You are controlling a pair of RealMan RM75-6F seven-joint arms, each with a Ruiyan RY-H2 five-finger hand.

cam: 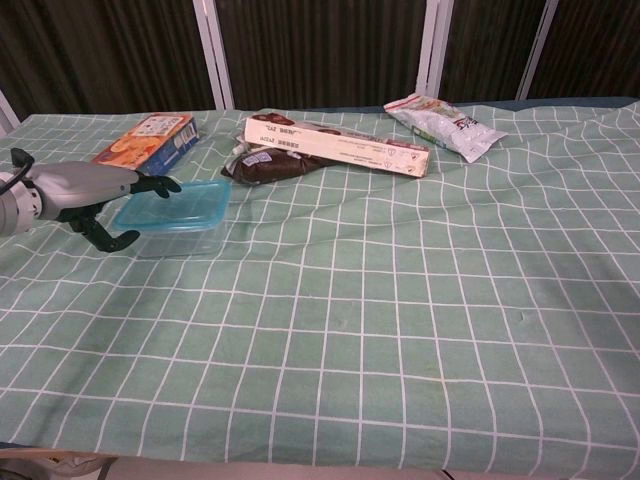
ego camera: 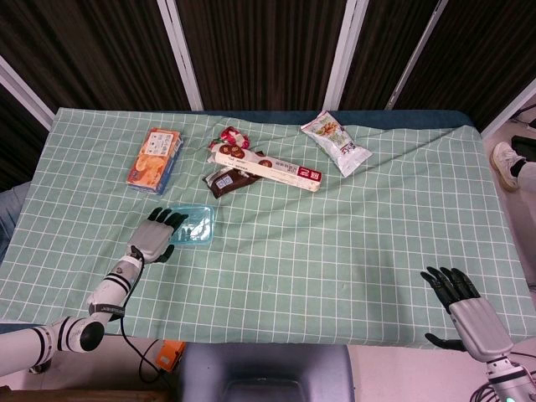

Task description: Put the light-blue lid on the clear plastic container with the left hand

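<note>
Light-blue lid covers clear plastic container; left hand alongside.

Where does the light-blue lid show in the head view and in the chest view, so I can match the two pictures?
Head view: light-blue lid left of centre, on the clear plastic container, at the left hand fingertips.
Chest view: lid at mid-left, the left hand at its left edge.
Shared landmark: orange snack box, farther back on the table.

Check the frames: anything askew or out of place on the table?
Nothing stands out. The light-blue lid sits roughly squarely on the clear plastic container, left hand at its edge. Snack packages lie loosely at the back; no spills or damage visible.
</note>
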